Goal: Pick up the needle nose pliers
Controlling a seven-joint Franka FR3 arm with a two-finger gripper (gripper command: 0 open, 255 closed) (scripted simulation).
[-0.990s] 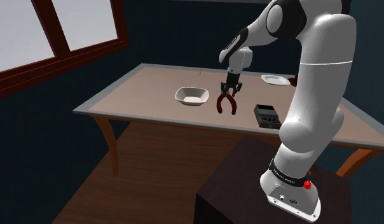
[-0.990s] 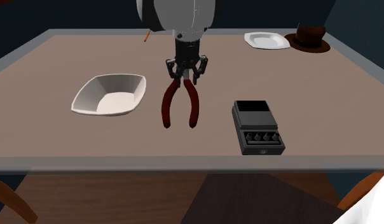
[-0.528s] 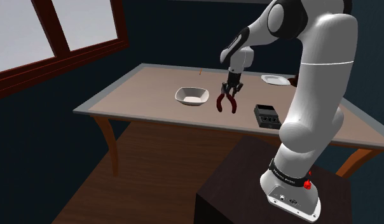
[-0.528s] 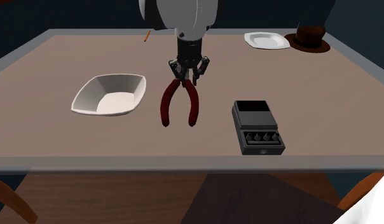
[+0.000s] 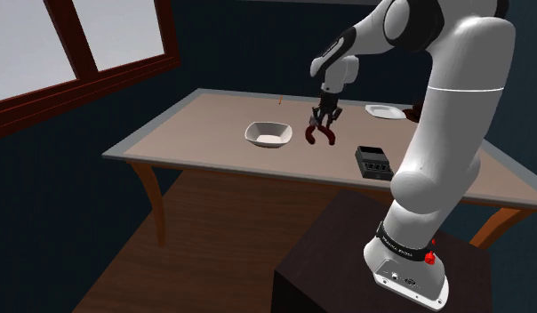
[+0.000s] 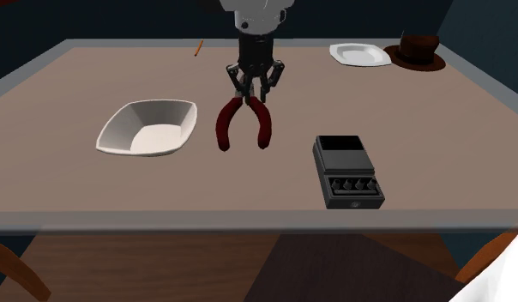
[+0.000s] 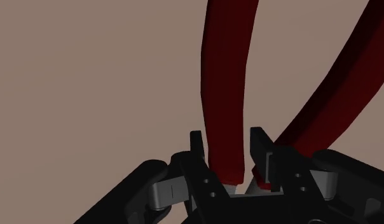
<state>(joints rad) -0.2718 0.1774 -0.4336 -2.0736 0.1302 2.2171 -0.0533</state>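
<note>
- Needle nose pliers (image 7: 226, 89) are clamped at their metal end in the black pincer (image 6: 252, 86). The two fingers are closed on one handle just by the hinge.
- Both dark red handles hang down from the pincer and spread apart toward the desk (image 6: 437, 129).
- From the second exterior view, the pliers sit over the middle of the desk, between a white bowl (image 6: 148, 129) on that view's left and a black effects pedal (image 6: 349, 172) on its right. They touch neither.
- Further back on the desk lie a thin orange stick (image 6: 198, 47), a white dish (image 6: 358, 54) and a brown hat (image 6: 418, 50) beside the dish.
- The white arm (image 5: 453, 133) rises from its dark stand (image 5: 338, 258), with a window (image 5: 71, 44) well off across the room.
</note>
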